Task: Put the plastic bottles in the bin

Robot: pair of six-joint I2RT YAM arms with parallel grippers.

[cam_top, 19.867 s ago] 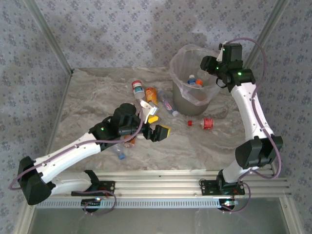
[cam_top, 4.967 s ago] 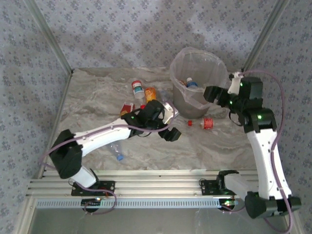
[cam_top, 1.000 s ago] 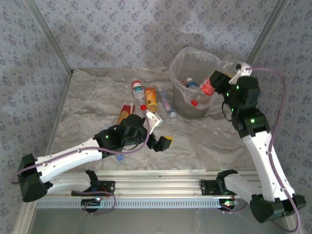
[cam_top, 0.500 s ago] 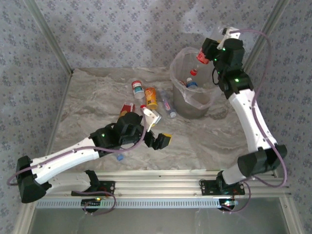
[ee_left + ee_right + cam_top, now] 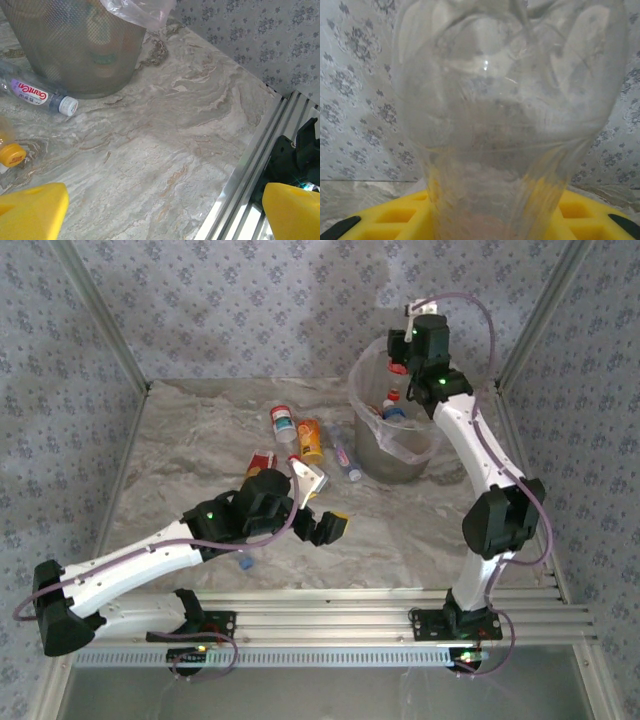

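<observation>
Swinging the right gripper (image 5: pixel 402 358) up and across from the bin's (image 5: pixel 400 462) right side, now hanging it above the open mouth. Clamping a clear bottle (image 5: pixel 505 125) there, dangling just below the fingers, directly over the bottles already inside (image 5: pixel 388 412). Likely needing only a release to finish this one. Holding the left gripper (image 5: pixel 322 502) spread wide and empty, well above the table (image 5: pixel 200 440), with loose bottles (image 5: pixel 311 440) lying just beyond it, waiting.
</observation>
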